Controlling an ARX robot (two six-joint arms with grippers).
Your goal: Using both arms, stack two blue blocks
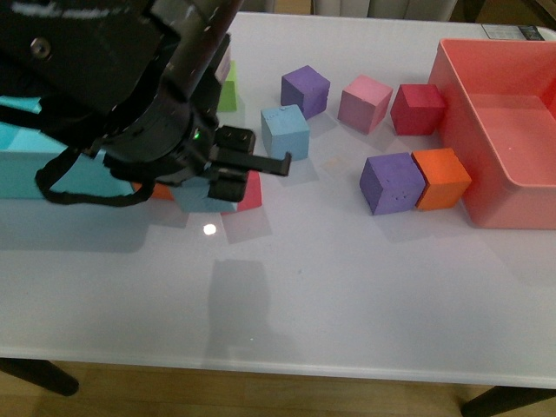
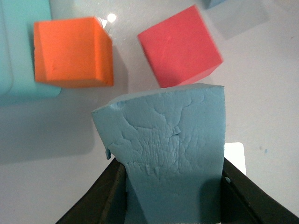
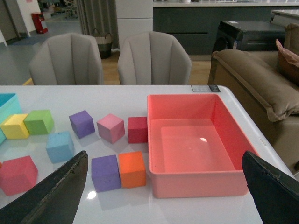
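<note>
My left gripper (image 2: 174, 189) is shut on one blue block (image 2: 163, 140), whose pitted face fills the left wrist view between the two black jaws. In the front view this block (image 1: 196, 197) shows just under the black left arm and gripper (image 1: 217, 178), low over the table. The other blue block (image 1: 285, 132) stands free on the table a little to the right and further back, also seen as a blue block (image 3: 60, 146) in the right wrist view. My right gripper (image 3: 164, 161) is open and holds nothing; it is out of the front view.
A red block (image 1: 251, 193) and an orange block (image 2: 72, 51) lie close beside the held block. A teal bin (image 1: 26, 165) stands at the left. A purple block (image 1: 393, 182) and an orange block (image 1: 441, 178) sit against the pink tray (image 1: 486, 213).
</note>
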